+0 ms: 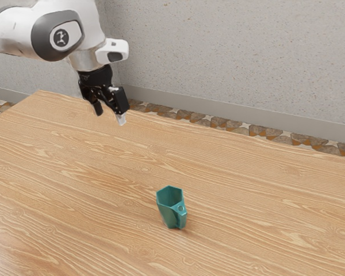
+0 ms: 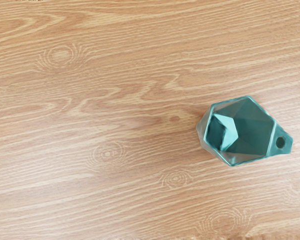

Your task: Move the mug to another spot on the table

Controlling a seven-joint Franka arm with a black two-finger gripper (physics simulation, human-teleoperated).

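Wooden table (image 1: 247, 190), grain running across both views. Its near edge and right side edge are cut off by the exterior view's frame, and the far edge shows against a grey wall (image 1: 236, 46). A strip of stones (image 1: 264, 129) runs along the foot of the wall.

The arm (image 1: 52, 34) comes in from the exterior view's upper left. Its base and rear links are cut off by the frame. The gripper (image 1: 110, 117) hangs above the far part of the table, pointing down and slightly tilted. The fingers stand apart with nothing between them, so the hand is open and empty. One fingertip is pale and the other is dark and hard to separate from the hand's body behind it.

The mug (image 1: 172, 207) is teal and faceted. It stands upright on the table in the near middle of the exterior view, well apart from the gripper and lower toward the exterior view's right. The handle is a small lug with a round hole on the side toward the exterior view's right. Its base is hard to make out against its own shadow.

In the wrist view the mug (image 2: 237, 131) is seen from above, mouth open and the inside shaded. The handle (image 2: 282, 142) sticks out on the side away from the middle of the picture. The outer walls are mostly hidden under the rim.
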